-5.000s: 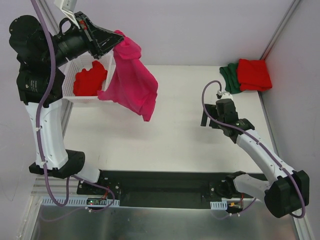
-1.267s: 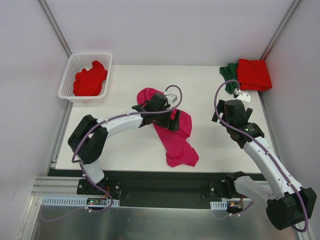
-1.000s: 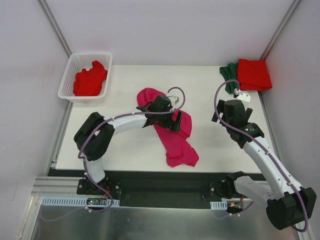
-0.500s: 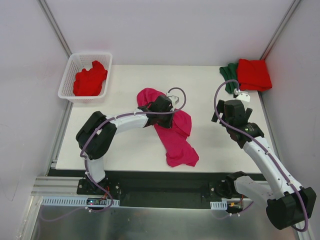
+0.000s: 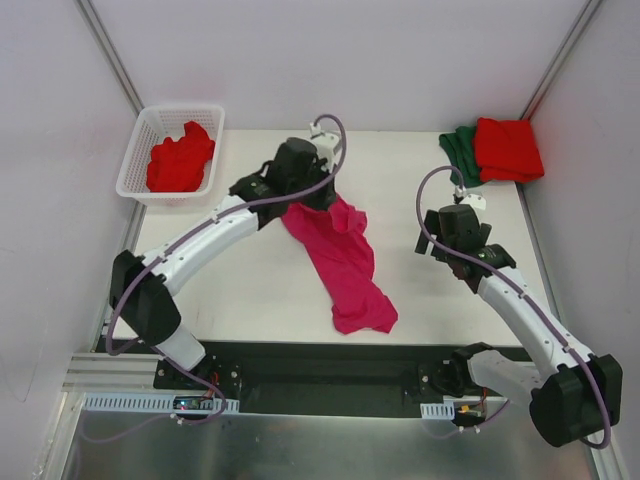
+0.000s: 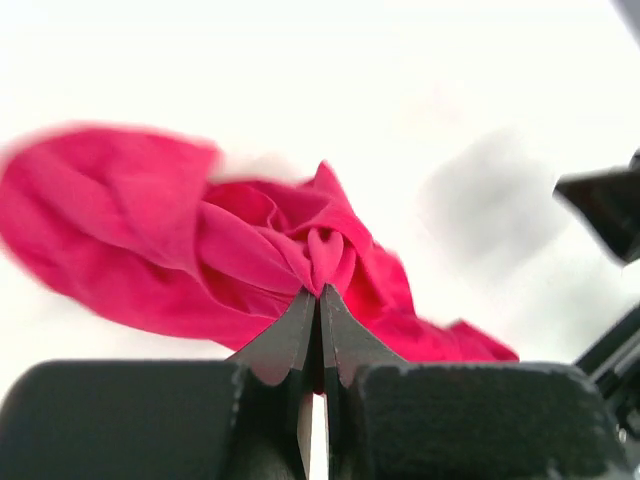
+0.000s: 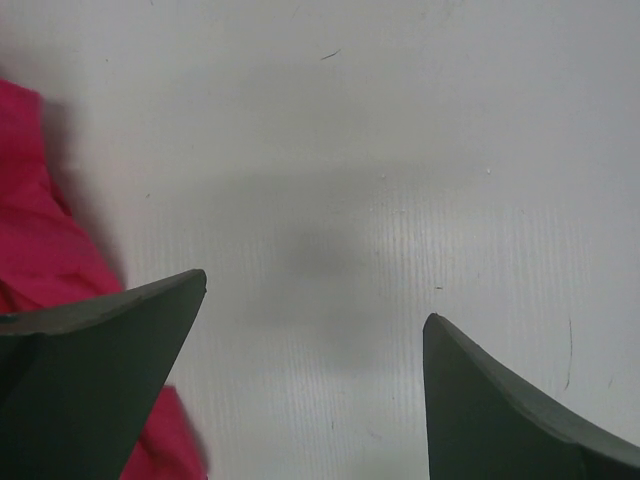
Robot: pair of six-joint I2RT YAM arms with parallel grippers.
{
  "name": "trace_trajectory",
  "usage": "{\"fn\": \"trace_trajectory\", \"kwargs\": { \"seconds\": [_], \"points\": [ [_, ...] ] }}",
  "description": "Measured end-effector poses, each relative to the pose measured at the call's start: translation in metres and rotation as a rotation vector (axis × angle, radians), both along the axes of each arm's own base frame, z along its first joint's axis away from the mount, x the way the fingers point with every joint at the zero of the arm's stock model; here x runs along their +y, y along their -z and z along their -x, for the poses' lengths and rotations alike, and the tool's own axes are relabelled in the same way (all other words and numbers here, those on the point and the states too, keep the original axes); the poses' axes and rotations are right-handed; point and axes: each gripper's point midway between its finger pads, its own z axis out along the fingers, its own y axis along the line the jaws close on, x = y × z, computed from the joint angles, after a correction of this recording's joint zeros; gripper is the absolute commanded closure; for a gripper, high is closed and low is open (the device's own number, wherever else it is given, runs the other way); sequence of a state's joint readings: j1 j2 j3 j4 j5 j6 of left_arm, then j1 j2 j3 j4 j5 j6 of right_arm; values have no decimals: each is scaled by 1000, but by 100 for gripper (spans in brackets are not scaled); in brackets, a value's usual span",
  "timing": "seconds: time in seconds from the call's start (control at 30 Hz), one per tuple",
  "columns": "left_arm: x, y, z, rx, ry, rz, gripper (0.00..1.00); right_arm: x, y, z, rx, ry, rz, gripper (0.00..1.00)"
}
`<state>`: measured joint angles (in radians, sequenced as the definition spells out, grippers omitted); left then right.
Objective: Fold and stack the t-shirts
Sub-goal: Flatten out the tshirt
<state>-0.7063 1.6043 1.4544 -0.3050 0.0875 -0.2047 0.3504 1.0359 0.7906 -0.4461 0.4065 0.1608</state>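
Note:
My left gripper (image 5: 322, 196) is shut on a bunched fold of the magenta-pink t-shirt (image 5: 345, 262) and holds its upper end above the table; the rest trails down to the near edge. In the left wrist view the cloth (image 6: 250, 260) is pinched between the closed fingertips (image 6: 300, 318). My right gripper (image 5: 434, 238) is open and empty over bare table, right of the shirt; the shirt's edge shows at the left of its view (image 7: 40, 250). A red t-shirt (image 5: 180, 160) lies crumpled in the basket. A folded red t-shirt (image 5: 508, 148) lies on a folded dark green one (image 5: 458, 152) at the back right.
The white lattice basket (image 5: 135, 170) stands at the table's back left corner. Grey walls with metal posts enclose the table on three sides. The black base rail runs along the near edge.
My left gripper has closed on the pink shirt and moved up and toward the back, lifting its upper part off the table. The right arm shifted slightly left.

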Motion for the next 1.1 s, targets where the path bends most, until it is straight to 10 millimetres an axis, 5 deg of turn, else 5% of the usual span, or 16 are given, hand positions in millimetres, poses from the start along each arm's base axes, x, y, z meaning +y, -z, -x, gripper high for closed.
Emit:
{"fn": "trace_trajectory", "kwargs": {
  "seconds": [0.17, 0.3, 0.57, 0.97, 1.1],
  "points": [
    [41, -80, -26, -148, -95, 48, 100, 6, 12, 0, 46, -15, -16, 4],
    [64, -110, -42, -213, -148, 45, 100, 14, 17, 1, 68, -40, -44, 4],
    [89, -120, -64, -238, -197, -9, 100, 32, 23, 14, 77, -116, -110, 4],
    [95, -100, -85, -209, -202, -70, 100, 84, 22, 73, 26, -381, -316, 4],
    [103, -99, -89, -208, -218, -74, 100, 96, 37, 89, 49, -450, -378, 4]
  ]
}}
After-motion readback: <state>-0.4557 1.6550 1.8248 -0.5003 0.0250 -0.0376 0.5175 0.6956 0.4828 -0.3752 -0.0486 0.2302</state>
